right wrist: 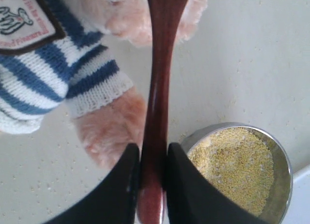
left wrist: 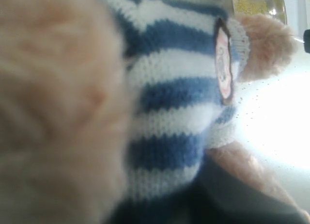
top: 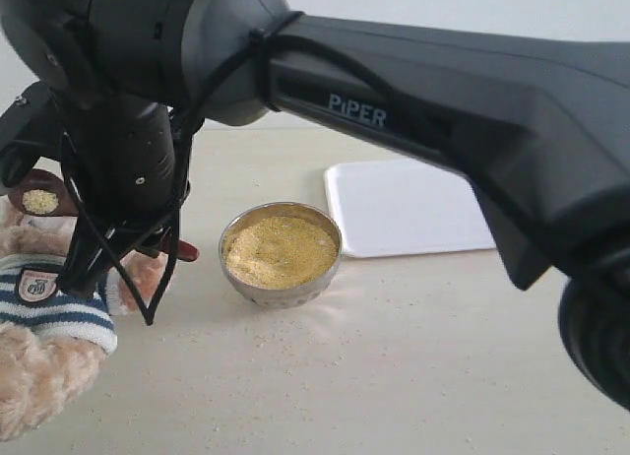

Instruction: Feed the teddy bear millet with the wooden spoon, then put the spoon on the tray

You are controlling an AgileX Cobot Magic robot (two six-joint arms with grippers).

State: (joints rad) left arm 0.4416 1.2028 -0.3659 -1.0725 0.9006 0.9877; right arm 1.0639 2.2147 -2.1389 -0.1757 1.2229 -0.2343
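Our right hand [right wrist: 153, 155] pinches the spoon [right wrist: 160, 88], millet [top: 39, 201] in it, by the bear [top: 39, 376] at nine o'clock of the bowl [top: 285, 295]; whether our left hand [left wrist: 208, 200] grips, we cannot tell

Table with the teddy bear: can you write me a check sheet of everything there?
Surface: pale table, dusted with grains.
Job's things: teddy bear lies at the left edge; wooden spoon holds a scoop up by the bear's head; millet fills the steel bowl; white tray lies behind the bowl, its visible part bare.
Clutter: loose grains scattered around the bowl.
Grippers: right gripper has its jaws shut on the spoon's handle; left gripper is only a dark blur against the bear, state unclear.
Cables: black cables loop below the right wrist.
Surroundings: plain pale wall.
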